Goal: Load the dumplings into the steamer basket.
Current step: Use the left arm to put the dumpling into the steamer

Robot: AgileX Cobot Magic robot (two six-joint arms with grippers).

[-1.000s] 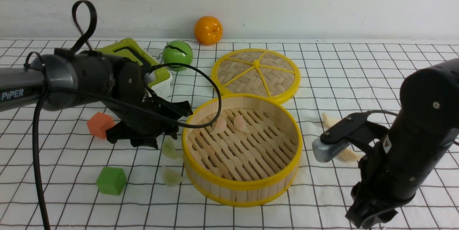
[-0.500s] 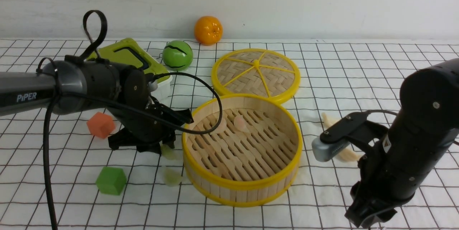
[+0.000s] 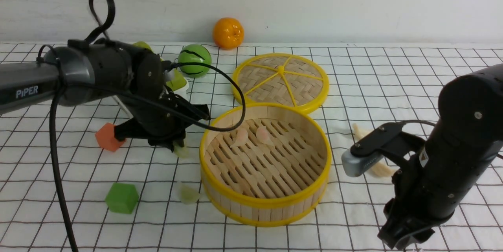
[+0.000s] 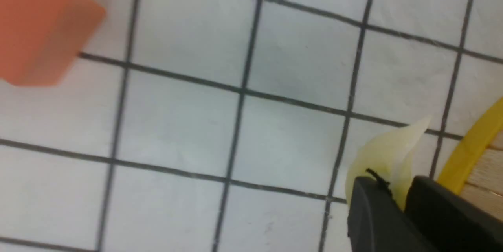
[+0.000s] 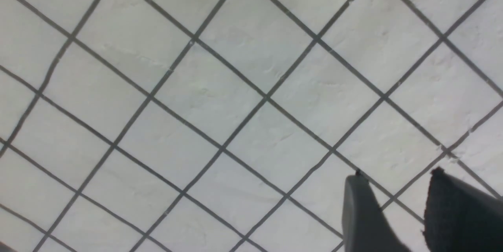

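Note:
My left gripper (image 3: 178, 146) is shut on a pale green dumpling (image 3: 181, 151) and holds it just above the cloth, left of the steamer basket (image 3: 265, 205). The left wrist view shows that dumpling (image 4: 387, 153) pinched between the black fingertips of my left gripper (image 4: 395, 181), with the basket's yellow rim (image 4: 471, 146) close by. Two pinkish dumplings (image 3: 241, 136) (image 3: 264, 135) lie on the basket's slatted floor. Another green dumpling (image 3: 188, 194) lies on the cloth by the basket's front left. Two cream dumplings (image 3: 359, 131) (image 3: 382, 170) lie to its right, partly hidden by my right arm. My right gripper (image 5: 397, 177) is open over bare cloth.
An orange cube (image 3: 108, 137) and a green cube (image 3: 122, 197) sit left of the basket. The flat woven lid (image 3: 280, 82) lies behind it. A green ball (image 3: 194, 60), an orange fruit (image 3: 228, 33) and a green-lidded box (image 3: 175, 83) stand at the back.
My left gripper closed on the pale green dumpling and lifted it off the cloth, and the left arm rose. The right arm has not moved.

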